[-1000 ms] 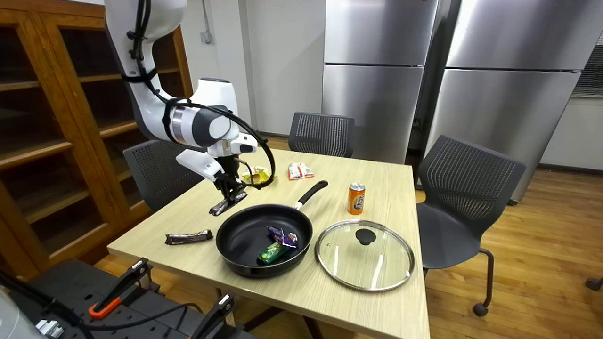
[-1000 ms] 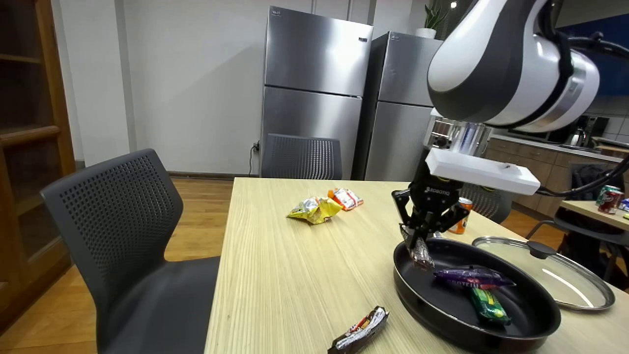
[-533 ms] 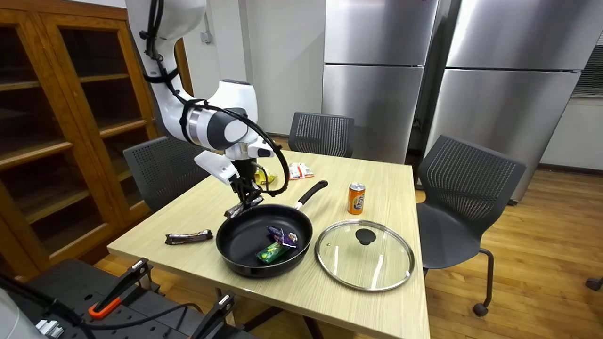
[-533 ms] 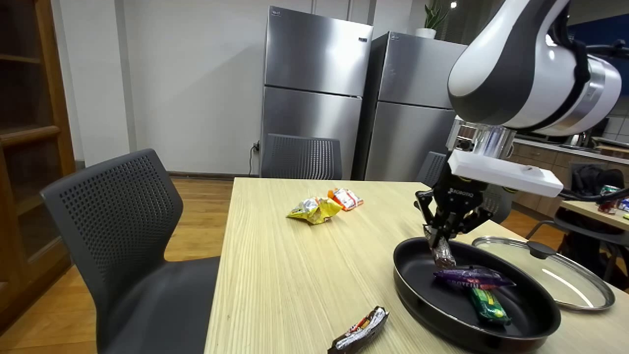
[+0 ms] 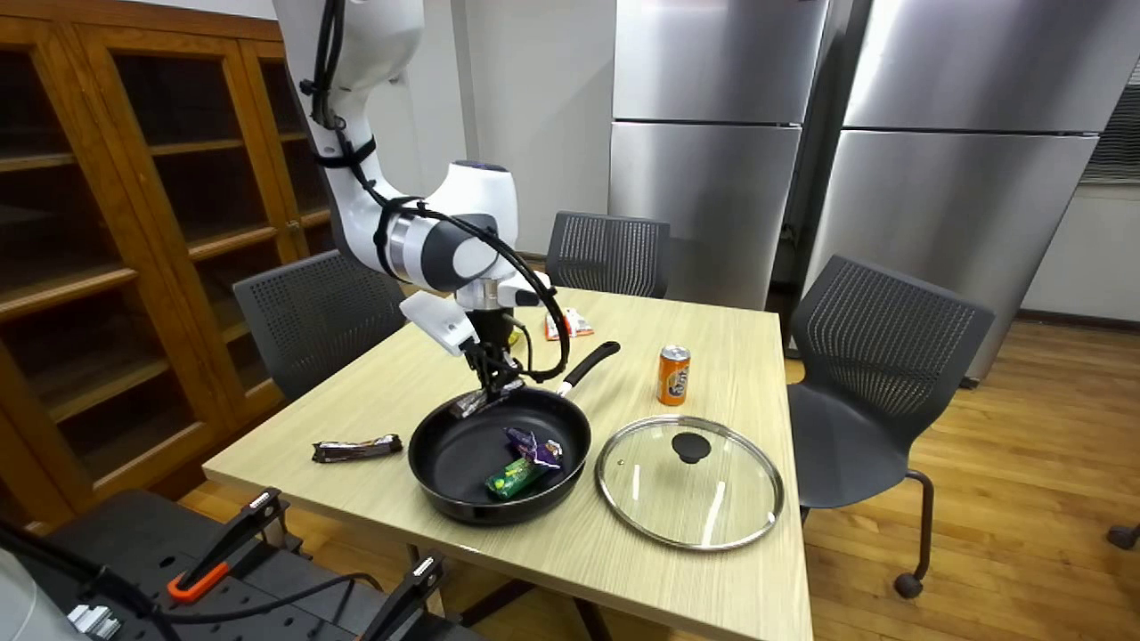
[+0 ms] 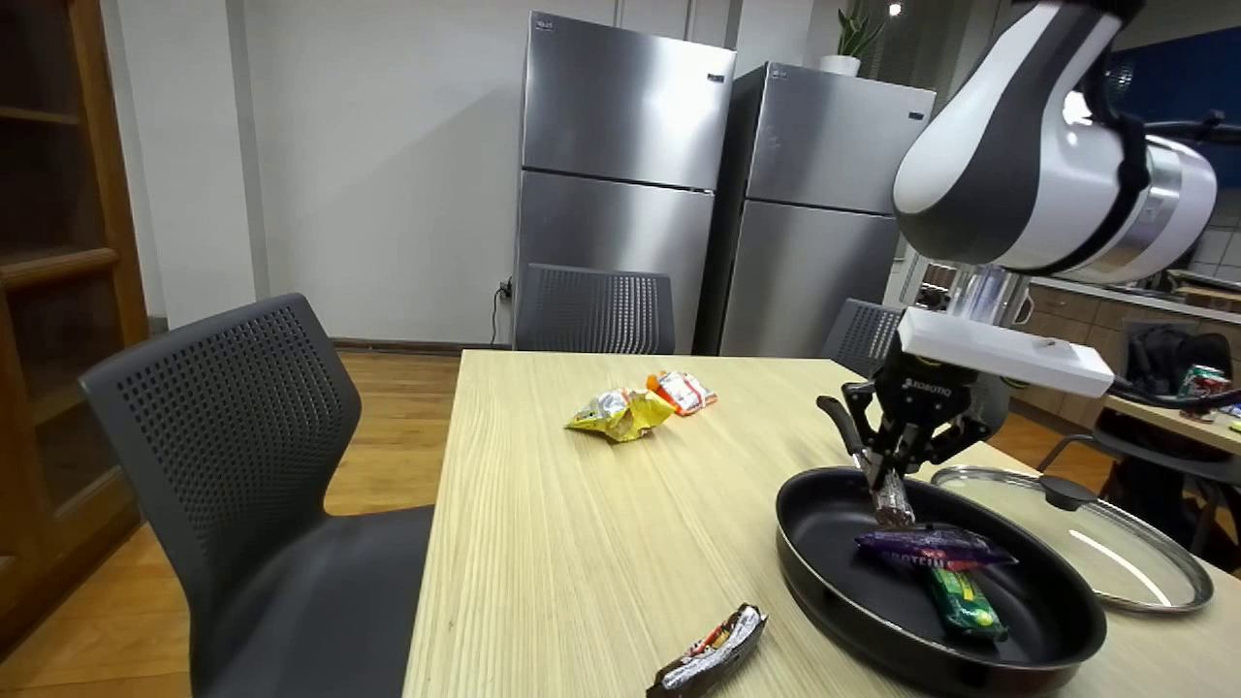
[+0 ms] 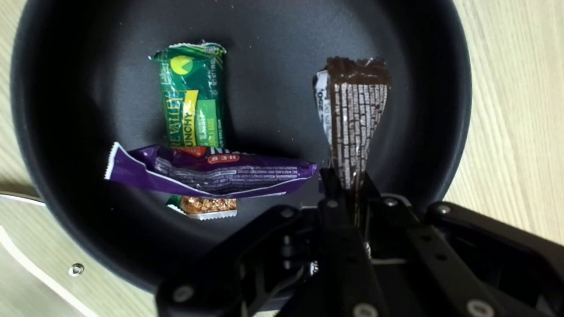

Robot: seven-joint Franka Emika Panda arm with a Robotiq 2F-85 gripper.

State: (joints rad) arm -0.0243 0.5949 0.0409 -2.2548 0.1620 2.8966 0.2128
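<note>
My gripper is shut on a brown candy-bar wrapper, pinched between the fingertips with one crimped end sticking out past them. In both exterior views the gripper hangs low over the black frying pan, on its handle side. The held wrapper tilts down into the pan; whether it touches the pan floor I cannot tell. Inside the pan, a purple wrapper lies across a green granola wrapper, just left of the fingertips in the wrist view. Another brown wrapper lies on the table beside the pan.
A glass lid with a black knob lies beside the pan. An orange can stands beyond it. The pan handle points away behind the gripper. A yellow bag and an orange-white bag lie farther back. Chairs surround the table.
The gripper has carried the brown wrapper from near the pan's rim to above the pan's inside, and it has stayed at about the same height. The pan and its contents stay put.
</note>
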